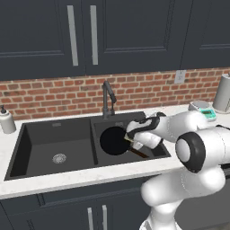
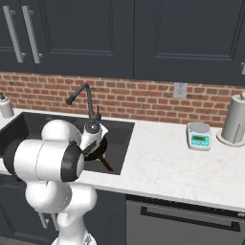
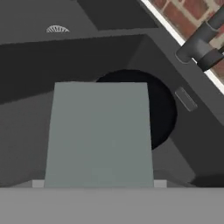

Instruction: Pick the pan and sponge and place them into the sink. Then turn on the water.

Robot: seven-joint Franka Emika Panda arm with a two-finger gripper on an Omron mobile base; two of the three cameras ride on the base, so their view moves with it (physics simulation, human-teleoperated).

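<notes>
the sink (image 1: 27, 152) is a dark charcoal double basin set in the pale counter (image 2: 162, 162), the left basin wider with a round steel drain (image 1: 59, 158). the pan (image 1: 114, 140) lies in the smaller right basin, round, flat and black, its thin brown handle (image 1: 140, 152) pointing toward the front right corner. my gripper (image 1: 131, 140) hangs over the pan's right edge by the handle; i cannot tell whether its jaws are spread or pinching anything.
</notes>
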